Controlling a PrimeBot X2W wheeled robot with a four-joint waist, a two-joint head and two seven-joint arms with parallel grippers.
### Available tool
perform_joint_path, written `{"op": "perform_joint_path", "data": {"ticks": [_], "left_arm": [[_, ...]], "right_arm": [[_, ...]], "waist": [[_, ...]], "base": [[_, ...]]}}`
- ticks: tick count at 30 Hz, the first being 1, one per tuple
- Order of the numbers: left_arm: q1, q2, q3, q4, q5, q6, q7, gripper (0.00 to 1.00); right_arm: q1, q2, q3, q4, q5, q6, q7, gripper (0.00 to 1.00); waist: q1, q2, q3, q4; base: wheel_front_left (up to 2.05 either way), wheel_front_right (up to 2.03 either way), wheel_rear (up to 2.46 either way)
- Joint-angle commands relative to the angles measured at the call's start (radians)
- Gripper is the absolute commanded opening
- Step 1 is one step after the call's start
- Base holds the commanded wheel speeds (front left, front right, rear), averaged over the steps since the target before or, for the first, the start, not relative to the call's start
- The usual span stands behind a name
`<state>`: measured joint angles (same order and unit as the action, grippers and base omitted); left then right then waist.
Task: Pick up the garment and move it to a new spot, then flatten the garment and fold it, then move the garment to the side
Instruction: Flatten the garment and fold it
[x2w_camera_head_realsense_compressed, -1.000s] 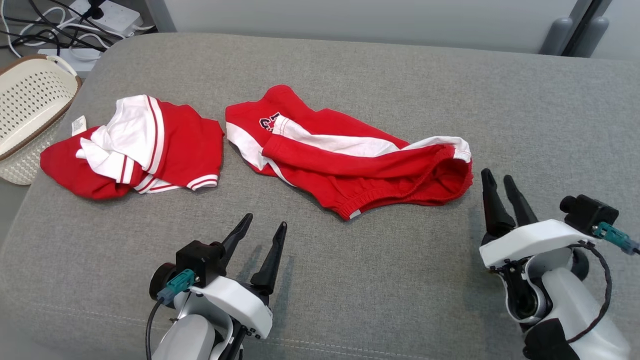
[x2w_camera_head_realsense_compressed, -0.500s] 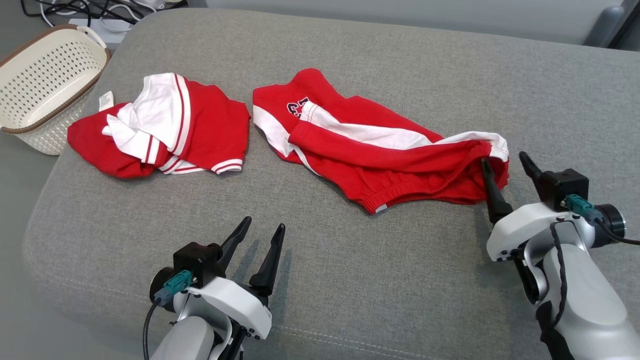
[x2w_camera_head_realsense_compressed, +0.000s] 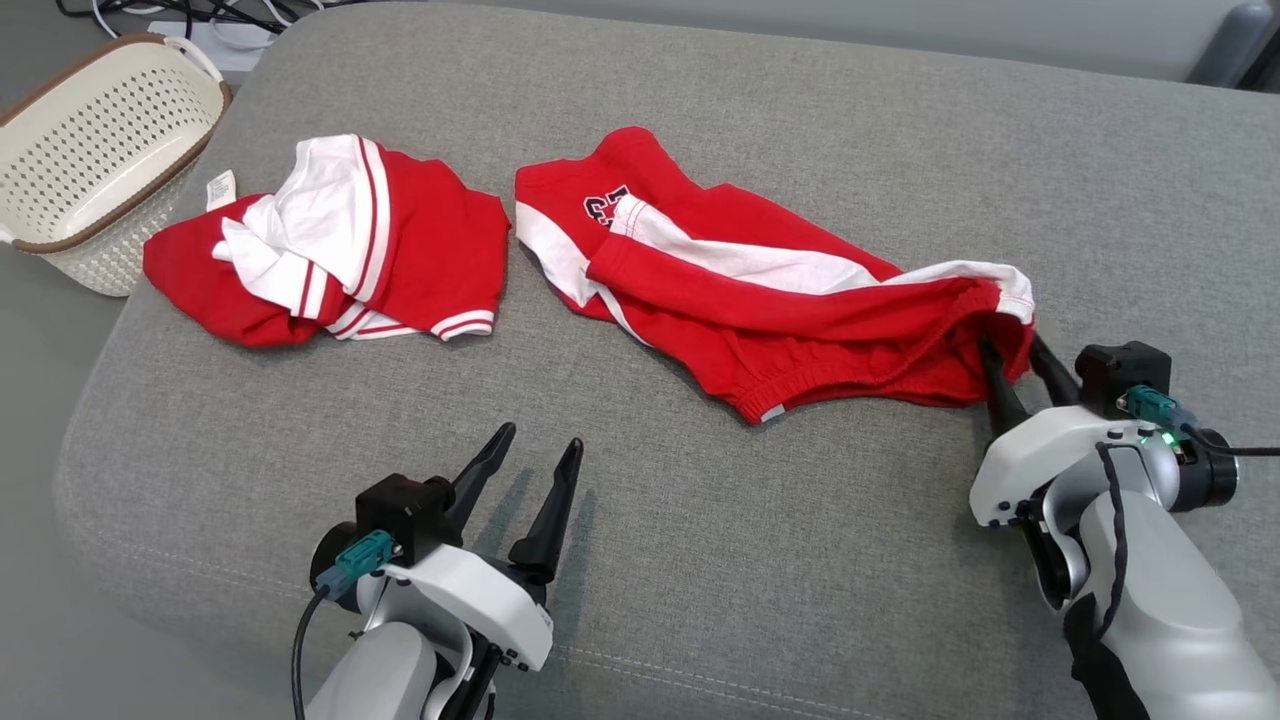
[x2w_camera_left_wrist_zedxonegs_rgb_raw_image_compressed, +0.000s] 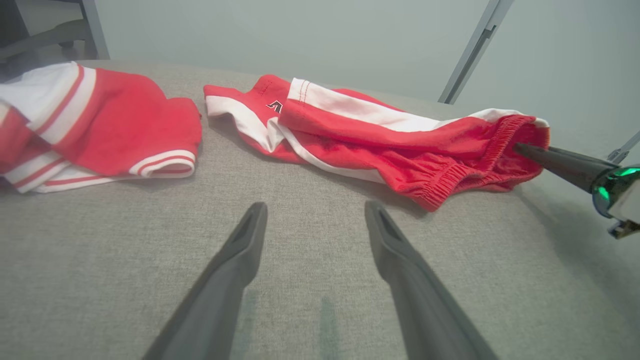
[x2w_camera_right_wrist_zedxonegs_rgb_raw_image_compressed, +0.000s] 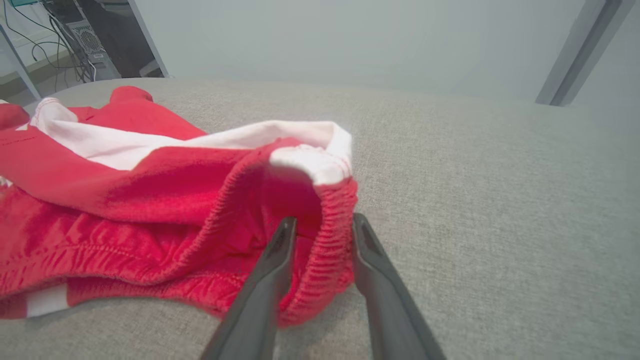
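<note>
**Soft shorts, bracketed at the waistband end farthest from the basket**

The red shorts (x2w_camera_head_realsense_compressed: 760, 310) are judged to be light, limp and not fragile. No shape will be kept when they are lifted, so sagging and swinging below any single hold are to be expected. The knit looks matt rather than slippery.

The gathered elastic waistband (x2w_camera_right_wrist_zedxonegs_rgb_raw_image_compressed: 335, 250) is the thickest and firmest edge, and it is judged the best place for a hold. A second hold along the same band would be needed if the shorts are to hang flat.

The shorts lie crumpled on the grey cushion (x2w_camera_head_realsense_compressed: 800, 600), well apart from the white basket (x2w_camera_head_realsense_compressed: 95, 262). A red-and-white top (x2w_camera_head_realsense_compressed: 350, 245) lies between them, just beside the basket. The waistband is the end of the shorts farthest from the basket.

The right gripper (x2w_camera_right_wrist_zedxonegs_rgb_raw_image_compressed: 324, 221) is set at that far end. One finger is seen inside the waist opening and the other outside it, with the elastic bunched between them. The jaws stand partway apart. Whether the band is truly pinched cannot be told, and nothing is lifted.

The left gripper (x2w_camera_head_realsense_compressed: 540, 438) is spread wide. It is empty and touches nothing, low over bare cushion and nearer the basket than the shorts' waistband.
</note>
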<state>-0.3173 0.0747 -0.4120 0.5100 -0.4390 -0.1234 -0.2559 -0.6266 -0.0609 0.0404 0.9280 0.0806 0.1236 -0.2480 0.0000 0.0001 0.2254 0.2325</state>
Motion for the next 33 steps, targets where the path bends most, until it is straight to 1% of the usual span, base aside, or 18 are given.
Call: {"op": "perform_joint_path", "data": {"ticks": [1, 2, 7, 14, 18, 19, 20, 21, 24, 27, 33], "left_arm": [[-0.033, 0.019, 0.026, -0.022, -0.013, -0.007, -0.006, 1.00], [-0.033, 0.021, 0.026, -0.022, -0.015, -0.007, -0.006, 1.00], [-0.022, 0.025, 0.041, -0.028, -0.013, -0.007, -0.006, 1.00], [-0.003, 0.014, 0.054, -0.035, -0.002, -0.007, -0.006, 1.00], [0.000, 0.010, 0.050, -0.037, 0.003, -0.007, -0.006, 1.00], [-0.001, 0.009, 0.048, -0.038, 0.004, -0.007, -0.006, 1.00], [-0.002, 0.008, 0.045, -0.038, 0.002, -0.007, -0.006, 1.00], [-0.004, 0.007, 0.041, -0.037, -0.001, -0.007, -0.006, 1.00], [-0.025, 0.009, 0.016, -0.033, -0.005, -0.007, -0.006, 1.00], [-0.069, 0.011, -0.009, -0.019, -0.016, -0.007, -0.006, 1.00], [-0.200, 0.020, -0.045, 0.112, -0.059, -0.007, -0.006, 1.00]], "right_arm": [[-0.021, 0.010, 0.028, 0.002, 0.011, 0.007, -0.011, 0.22], [-0.023, 0.010, 0.030, 0.016, 0.017, 0.007, -0.011, 0.00], [-0.008, 0.002, -0.017, 0.023, -0.018, 0.007, -0.013, 0.00], [0.116, -0.081, -0.076, -0.082, -0.056, 0.007, -0.013, 0.00], [0.172, -0.113, -0.081, -0.116, -0.050, 0.007, -0.012, 0.00], [0.178, -0.109, -0.079, -0.123, -0.034, 0.007, -0.012, 0.04], [0.183, -0.103, -0.075, -0.130, -0.016, 0.007, -0.011, 0.47], [0.185, -0.095, -0.062, -0.139, 0.004, 0.007, -0.010, 1.00], [0.189, -0.067, -0.012, -0.187, 0.067, 0.007, -0.010, 1.00], [0.209, -0.058, 0.044, -0.244, 0.116, 0.007, -0.012, 1.00], [0.262, -0.050, 0.145, -0.318, 0.179, 0.007, -0.013, 1.00]], "waist": [[0.0000, -0.0001, -0.001, 0.003], [0.0000, -0.0001, -0.003, 0.004], [0.0000, -0.0001, -0.022, -0.009], [0.0000, -0.0001, -0.059, -0.074], [0.0000, -0.0001, -0.070, -0.117], [0.0000, -0.0001, -0.071, -0.126], [0.0000, -0.0001, -0.071, -0.137], [0.0000, -0.0001, -0.070, -0.148], [0.0000, -0.0001, -0.066, -0.182], [0.0000, -0.0001, -0.062, -0.221], [0.0000, -0.0001, -0.048, -0.332]], "base": [[0.00, 0.00, 0.00], [0.00, 0.00, 0.00], [0.00, 0.00, 0.00], [0.00, 0.00, 0.00], [0.00, 0.00, 0.00], [0.00, 0.00, 0.00], [0.00, 0.00, 0.00], [0.00, 0.00, 0.00], [0.00, 0.00, 0.00], [0.00, 0.00, 0.00], [0.00, 0.00, 0.00]]}}
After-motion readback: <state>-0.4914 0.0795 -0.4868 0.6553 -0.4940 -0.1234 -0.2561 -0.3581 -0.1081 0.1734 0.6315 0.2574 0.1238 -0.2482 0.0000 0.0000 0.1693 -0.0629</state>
